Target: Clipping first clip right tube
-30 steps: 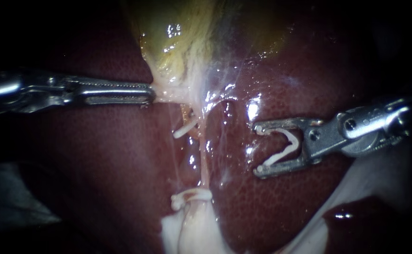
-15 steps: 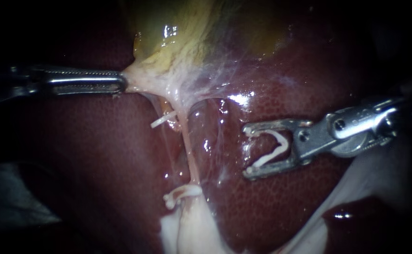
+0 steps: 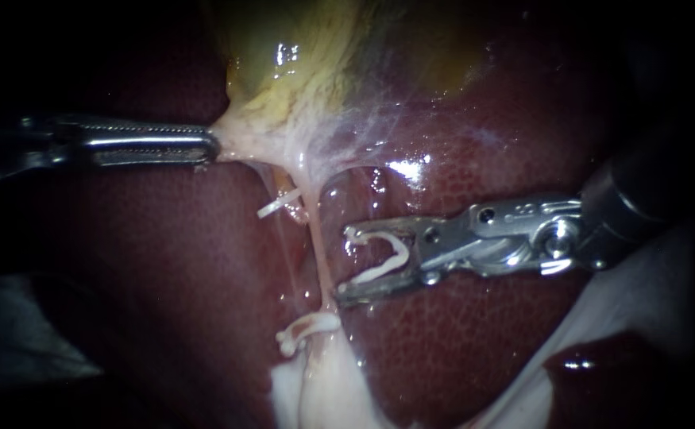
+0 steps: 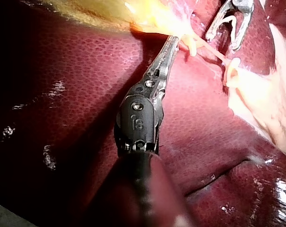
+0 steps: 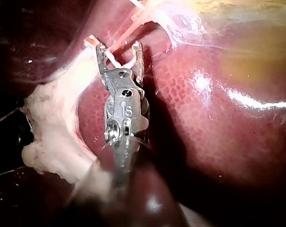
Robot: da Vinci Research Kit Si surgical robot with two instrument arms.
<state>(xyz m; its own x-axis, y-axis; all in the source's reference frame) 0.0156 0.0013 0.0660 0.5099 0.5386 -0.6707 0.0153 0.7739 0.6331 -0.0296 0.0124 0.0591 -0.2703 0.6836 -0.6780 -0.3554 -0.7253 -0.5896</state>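
Note:
My left instrument [image 3: 214,147] comes in from the left with its jaws shut on pale tissue at the neck of the yellow-green gallbladder [image 3: 315,71], holding it taut; the left wrist view shows the same grip [image 4: 175,39]. A thin pink tube [image 3: 316,238] runs down from there to white tissue. My right instrument [image 3: 345,266] holds an open white clip [image 3: 387,258] between its spread jaws, whose tips reach the tube's right side. In the right wrist view the tube [image 5: 126,29] lies just ahead of those jaws [image 5: 118,47].
A small white clip [image 3: 277,205] sticks out left of the tube higher up, and another clip [image 3: 306,327] circles its lower end. Dark red liver [image 3: 474,349] lies all around. White fatty tissue [image 3: 323,389] sits below.
My right instrument has moved left with its clip until the jaw tips are at the tube. Earlier my left instrument pulled the gallbladder tissue leftward; it has since held still.

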